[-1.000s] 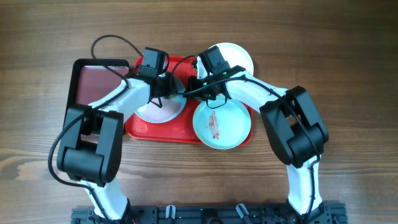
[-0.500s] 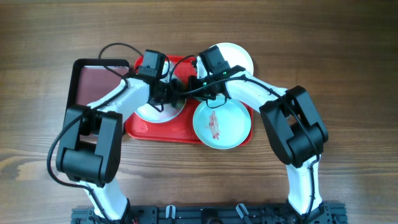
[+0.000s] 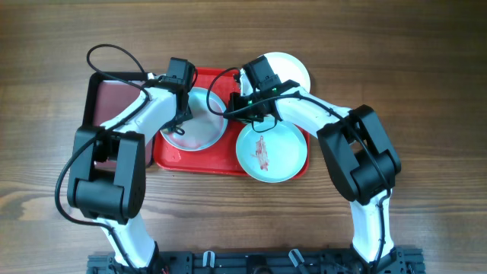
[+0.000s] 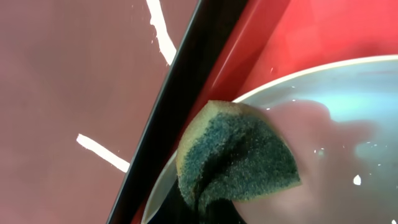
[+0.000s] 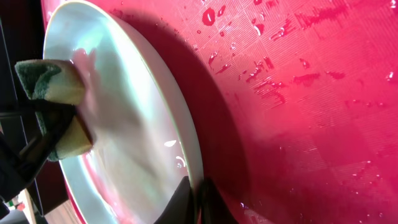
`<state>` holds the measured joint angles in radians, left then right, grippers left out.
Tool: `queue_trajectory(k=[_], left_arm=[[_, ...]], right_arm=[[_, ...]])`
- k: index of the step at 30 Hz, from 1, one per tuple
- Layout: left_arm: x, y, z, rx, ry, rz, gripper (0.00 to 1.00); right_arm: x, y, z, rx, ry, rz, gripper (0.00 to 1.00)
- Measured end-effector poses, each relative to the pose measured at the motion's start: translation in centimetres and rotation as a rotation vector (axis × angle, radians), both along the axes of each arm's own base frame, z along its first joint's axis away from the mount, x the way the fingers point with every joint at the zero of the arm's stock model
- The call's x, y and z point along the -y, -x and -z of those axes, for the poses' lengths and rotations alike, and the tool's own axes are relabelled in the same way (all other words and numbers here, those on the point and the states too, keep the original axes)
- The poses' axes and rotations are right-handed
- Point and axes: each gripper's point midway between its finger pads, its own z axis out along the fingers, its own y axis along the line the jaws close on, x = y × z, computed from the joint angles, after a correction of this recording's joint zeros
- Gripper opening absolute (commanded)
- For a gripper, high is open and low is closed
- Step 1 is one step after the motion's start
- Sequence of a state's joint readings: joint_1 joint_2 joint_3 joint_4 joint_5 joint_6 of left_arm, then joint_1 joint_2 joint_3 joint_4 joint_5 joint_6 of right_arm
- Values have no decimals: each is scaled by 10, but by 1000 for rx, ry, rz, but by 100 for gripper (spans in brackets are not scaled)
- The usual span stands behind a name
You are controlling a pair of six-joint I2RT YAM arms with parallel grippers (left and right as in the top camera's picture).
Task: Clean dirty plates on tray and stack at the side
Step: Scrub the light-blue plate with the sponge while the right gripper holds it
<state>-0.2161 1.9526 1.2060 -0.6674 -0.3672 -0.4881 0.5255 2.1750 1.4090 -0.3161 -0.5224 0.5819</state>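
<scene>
A white plate [image 3: 199,131] lies on the left half of the red tray [image 3: 228,161], its inside wet and faintly pink [image 5: 137,124]. My left gripper [image 3: 181,118] is shut on a green and yellow sponge [image 4: 236,155], which presses on the plate's left rim [image 4: 348,106] by the tray's edge. My right gripper [image 5: 198,196] is shut on the plate's right rim [image 3: 227,114]. A pale blue-green plate [image 3: 283,156] with a red sauce smear sits on the right of the tray. Another white plate [image 3: 293,70] lies on the tray's back right corner.
A dark maroon tray [image 3: 114,99] with a black rim [image 4: 180,93] lies directly left of the red tray, touching it. Water drops speckle the red tray's floor [image 5: 298,93]. Both arms cross over the tray's back half.
My left gripper has swept the sponge leftward across the white plate to its left rim. The right gripper has stayed on the plate's right rim.
</scene>
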Motion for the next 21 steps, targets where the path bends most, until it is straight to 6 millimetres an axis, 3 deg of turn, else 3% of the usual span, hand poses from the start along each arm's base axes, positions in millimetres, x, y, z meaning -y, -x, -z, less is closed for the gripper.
queue_trajectory(k=[6,13,18,21], left_arm=[[16,13,3,-94,79,97,4],[87,31,4,-185,430,370,4],[128,15,1,-91,579,484,4],[140,0,0,-20,599,528,4]], right_arm=[[0,0,0,0,0,-1,4],[0,0,0,0,0,-1,4],[0,0,0,0,0,-1,4],[0,0,0,-2,0,-1,4]])
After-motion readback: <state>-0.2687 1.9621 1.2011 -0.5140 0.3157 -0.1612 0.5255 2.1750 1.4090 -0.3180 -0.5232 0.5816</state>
